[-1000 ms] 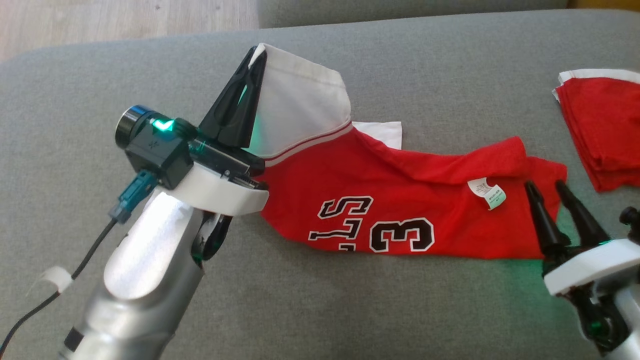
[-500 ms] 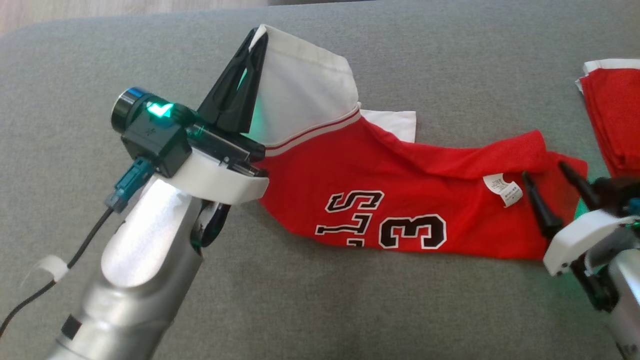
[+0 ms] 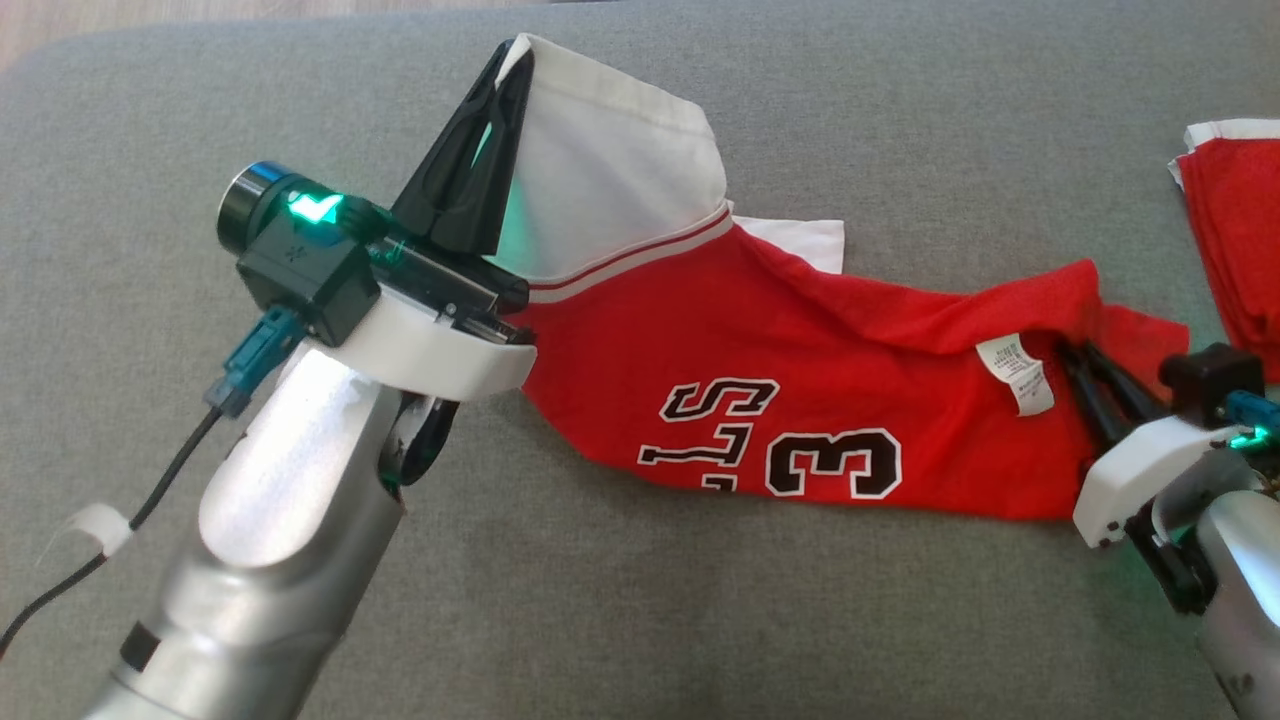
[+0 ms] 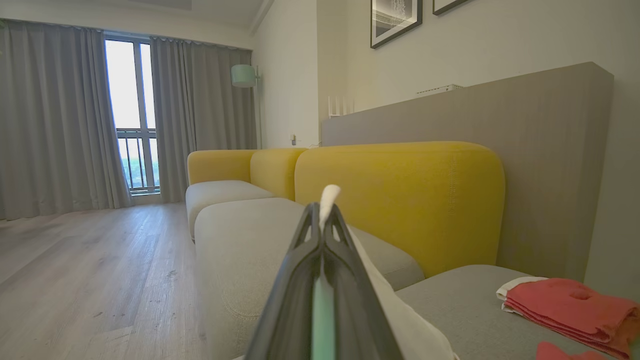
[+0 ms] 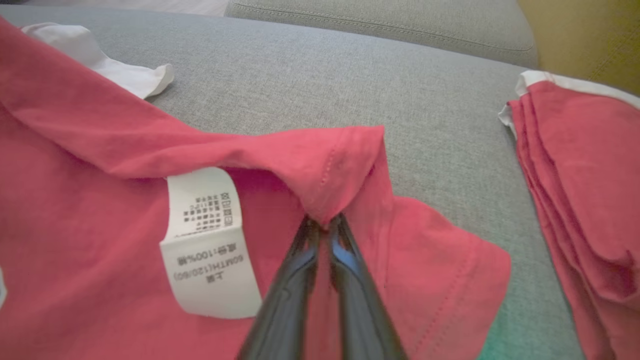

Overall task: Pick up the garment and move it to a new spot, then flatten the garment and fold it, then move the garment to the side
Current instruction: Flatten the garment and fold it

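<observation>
A red jersey [image 3: 720,350] lies stretched across a grey sofa cushion [image 3: 900,110], running from 11 o'clock to 3 o'clock in the head view, its black-and-white numeral facing up. At the 11 o'clock end the left gripper [image 3: 512,62] is clenched on the white sleeve [image 3: 610,180], holding it up in a peak; cloth shows between the fingertips in the left wrist view. At the 3 o'clock end the right gripper [image 3: 1075,355] pinches a fold of the red hem, just beside the care label [image 3: 1015,373]. A folded red garment [image 3: 1235,250] sits apart at the 3 o'clock edge.
</observation>
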{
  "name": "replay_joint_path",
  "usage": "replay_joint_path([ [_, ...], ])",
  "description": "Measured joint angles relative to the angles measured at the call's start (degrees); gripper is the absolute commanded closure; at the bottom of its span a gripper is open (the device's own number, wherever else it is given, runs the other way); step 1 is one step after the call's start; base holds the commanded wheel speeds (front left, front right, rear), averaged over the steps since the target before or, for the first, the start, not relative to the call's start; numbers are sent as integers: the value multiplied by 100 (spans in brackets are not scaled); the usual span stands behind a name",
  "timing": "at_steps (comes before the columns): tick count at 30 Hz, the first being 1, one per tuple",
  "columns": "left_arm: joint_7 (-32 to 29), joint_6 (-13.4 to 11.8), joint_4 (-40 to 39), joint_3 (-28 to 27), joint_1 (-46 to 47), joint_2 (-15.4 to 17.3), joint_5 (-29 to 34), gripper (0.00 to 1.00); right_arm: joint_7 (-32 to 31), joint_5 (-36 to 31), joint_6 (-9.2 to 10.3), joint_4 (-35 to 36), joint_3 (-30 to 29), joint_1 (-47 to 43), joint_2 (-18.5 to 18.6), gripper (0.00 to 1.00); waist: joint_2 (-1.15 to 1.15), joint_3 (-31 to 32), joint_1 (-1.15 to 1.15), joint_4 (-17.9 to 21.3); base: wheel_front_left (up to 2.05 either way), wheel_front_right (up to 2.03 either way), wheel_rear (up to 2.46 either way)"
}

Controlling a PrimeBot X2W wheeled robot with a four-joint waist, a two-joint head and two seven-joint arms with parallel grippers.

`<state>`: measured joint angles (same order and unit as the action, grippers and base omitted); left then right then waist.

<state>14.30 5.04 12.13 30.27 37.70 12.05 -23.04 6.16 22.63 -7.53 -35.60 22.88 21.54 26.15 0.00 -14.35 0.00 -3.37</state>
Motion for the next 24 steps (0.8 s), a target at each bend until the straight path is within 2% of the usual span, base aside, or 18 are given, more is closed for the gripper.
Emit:
replay_joint_path([
  [1, 1, 0, 0, 0, 0, 0, 0, 100, 5, -1, 0, -25, -1, 22, -8, 100, 0, 3, 0, 0, 0, 0, 0],
  [10, 14, -48, 5, -9, -1, 25, 3, 100, 357, -104, 0, -113, -183, 35, -23, 100, 0, 132, 0, 12, 0, 0, 0],
  [17, 18, -52, -123, -102, -32, 133, 44, 100, 564, -103, 0, 286, -681, 14, -9, 100, 0, 447, 0, 71, 0, 0, 0],
  [21, 44, -54, -377, -294, -71, 211, 85, 100, 546, -73, 0, 951, -1178, -93, 33, 100, 0, 740, -1, 138, 0, 0, 0],
  [22, 47, -52, -553, -383, -72, 265, 87, 100, 417, -35, 0, 1381, -1486, -236, 77, 100, 0, 895, -1, 176, 0, 0, 0],
  [24, 48, -49, -733, -479, -71, 357, 93, 100, 248, -35, 0, 1809, -1808, -405, 157, 100, 0, 1045, -1, 217, 0, 0, 0],
])
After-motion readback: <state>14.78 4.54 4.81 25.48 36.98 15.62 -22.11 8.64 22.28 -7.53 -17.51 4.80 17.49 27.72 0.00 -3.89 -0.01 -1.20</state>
